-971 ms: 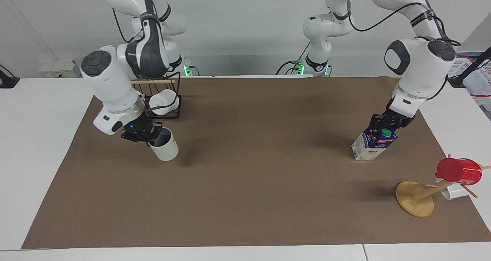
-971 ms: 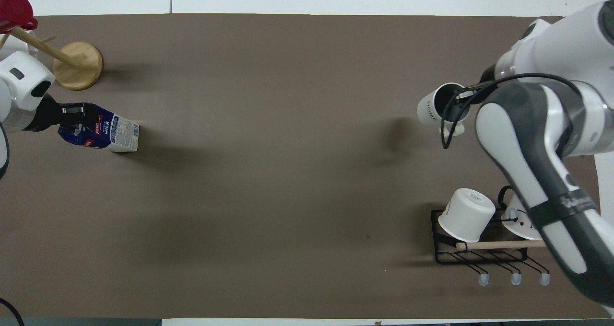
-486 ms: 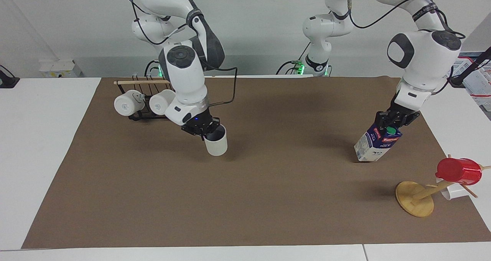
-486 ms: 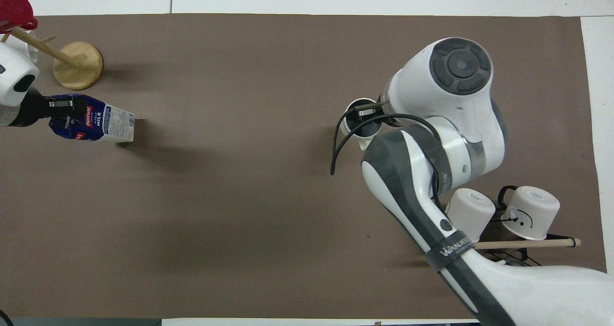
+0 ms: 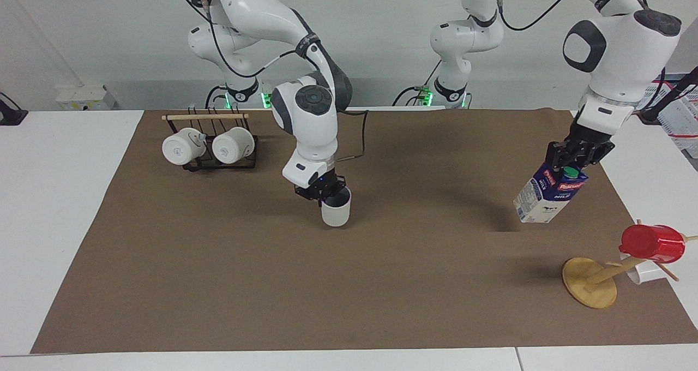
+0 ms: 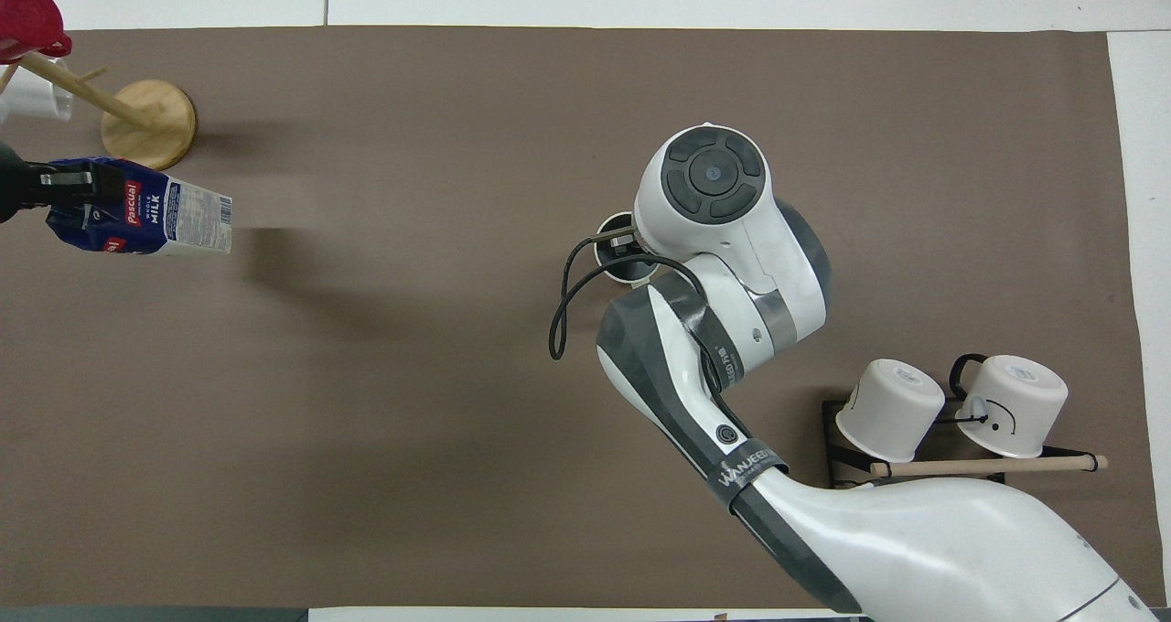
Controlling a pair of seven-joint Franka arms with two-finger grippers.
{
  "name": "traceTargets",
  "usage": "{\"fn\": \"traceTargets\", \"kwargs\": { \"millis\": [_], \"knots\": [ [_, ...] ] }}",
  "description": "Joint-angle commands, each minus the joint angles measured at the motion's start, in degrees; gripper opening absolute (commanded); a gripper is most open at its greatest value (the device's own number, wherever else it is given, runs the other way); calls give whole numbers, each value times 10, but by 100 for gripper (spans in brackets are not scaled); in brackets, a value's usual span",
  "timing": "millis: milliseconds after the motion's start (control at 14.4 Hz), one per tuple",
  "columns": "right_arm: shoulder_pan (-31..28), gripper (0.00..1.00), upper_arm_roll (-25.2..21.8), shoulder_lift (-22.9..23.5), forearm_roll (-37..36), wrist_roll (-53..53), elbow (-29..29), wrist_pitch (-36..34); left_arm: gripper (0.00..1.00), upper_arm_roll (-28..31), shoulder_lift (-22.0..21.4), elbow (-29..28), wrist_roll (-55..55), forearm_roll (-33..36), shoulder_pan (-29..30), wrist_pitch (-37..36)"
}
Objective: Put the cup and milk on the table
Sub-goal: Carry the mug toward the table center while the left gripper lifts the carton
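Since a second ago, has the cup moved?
Yes. The right gripper has carried the cup away from the mug rack, toward the middle of the brown sheet, toward the left arm's end.

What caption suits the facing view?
Right gripper holds the cup; left gripper holds the tilted milk above the table.

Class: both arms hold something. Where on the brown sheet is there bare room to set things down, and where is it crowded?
Bare: the sheet between the cup and the milk, and its whole edge farthest from the robots. Crowded: around the mug rack and the wooden stand.
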Motion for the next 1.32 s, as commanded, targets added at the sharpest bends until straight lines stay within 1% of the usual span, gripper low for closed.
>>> {"fn": "traceTargets", "kwargs": {
  "millis": [0, 69, 139, 277, 486, 624, 694, 763, 832, 971, 1040, 1179, 1249],
  "knots": [
    [-3, 0, 2, -9, -4, -23, -18, 17, 0, -1, 1, 6, -35, 20, -28, -9],
    [-3, 0, 2, -9, -4, -31, -20, 22, 0, -1, 4, 6, -76, 47, -55, -5],
    [-3, 0, 2, -12, -4, -35, -29, 24, 0, -2, 8, 9, -115, 55, -73, -2],
    [-2, 0, 2, -18, -4, -34, -50, 37, 0, -2, 17, 15, -168, 56, -117, 2],
    [-2, 0, 2, -20, -4, -30, -55, 41, 0, -2, 27, 15, -216, 54, -176, 16],
    [-1, 0, 2, -23, -4, -29, -68, 60, 0, -2, 49, 19, -261, 54, -218, 31],
    [-1, 0, 2, -23, -4, -29, -77, 70, 0, -2, 64, 29, -282, 54, -248, 31],
    [-1, 10, 2, -24, -3, -26, -76, 67, 0, -2, 77, 47, -303, 54, -265, 31],
    [-1, 99, 2, -24, -3, -5, -74, 66, 0, -2, 87, 58, -322, 54, -283, 31],
    [-6, 100, 2, -26, -3, 28, -56, 60, 0, -2, 106, 80, -361, 55, -313, 31],
    [-13, 100, -1, -37, -3, 29, -52, 53, 0, -2, 115, 91, -378, 56, -322, 31],
    [-45, 100, -4, -59, -3, 28, -44, 35, 0, -1, 125, 97, -407, 58, -340, 32],
    [-61, 100, -4, -69, -3, 28, -32, 12, 0, -2, 128, 97, -411, 67, -342, 38]
  ]
}}
